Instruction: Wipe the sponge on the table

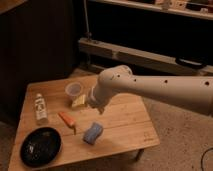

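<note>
**Camera view: sponge at 6 o'clock from the gripper**
The gripper [94,102] hovers above mid-table with its jaws apart and nothing between them. The sponge [93,133] lies flat on the table [127,120], near and below the gripper and apart from it. The sponge's long axis runs roughly 1-to-7 o'clock. The orange tool [67,119] lies at 9 o'clock from the sponge.

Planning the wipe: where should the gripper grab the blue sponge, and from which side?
Probably grip the sponge across its shorter width, coming straight down from above: it lies flat and slanted on the table, nothing touching it. The gripper hovers above the table beyond it.
</note>
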You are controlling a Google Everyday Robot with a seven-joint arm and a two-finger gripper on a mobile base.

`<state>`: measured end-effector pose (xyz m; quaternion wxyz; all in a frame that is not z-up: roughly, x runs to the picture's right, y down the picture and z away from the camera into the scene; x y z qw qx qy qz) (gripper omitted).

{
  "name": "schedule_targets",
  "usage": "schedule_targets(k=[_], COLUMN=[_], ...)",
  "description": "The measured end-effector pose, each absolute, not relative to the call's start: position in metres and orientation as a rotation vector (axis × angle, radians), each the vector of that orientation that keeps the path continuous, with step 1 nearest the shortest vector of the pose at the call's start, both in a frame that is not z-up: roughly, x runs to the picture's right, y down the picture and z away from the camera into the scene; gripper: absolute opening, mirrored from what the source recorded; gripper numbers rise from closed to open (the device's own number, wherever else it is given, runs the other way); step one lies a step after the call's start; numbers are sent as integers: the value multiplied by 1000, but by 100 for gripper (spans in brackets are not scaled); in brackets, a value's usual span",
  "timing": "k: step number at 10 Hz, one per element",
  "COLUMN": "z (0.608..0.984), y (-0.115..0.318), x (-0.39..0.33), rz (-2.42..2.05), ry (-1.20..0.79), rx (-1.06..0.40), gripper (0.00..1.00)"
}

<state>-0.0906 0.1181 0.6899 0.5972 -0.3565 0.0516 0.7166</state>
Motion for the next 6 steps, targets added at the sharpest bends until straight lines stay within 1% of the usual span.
schedule_targets(k=[3, 6], z=[718, 741], y=[151, 171], x=[-61, -30], rz=[1749, 1829], ry=[159, 161], rx=[-814, -872], gripper=[80, 80])
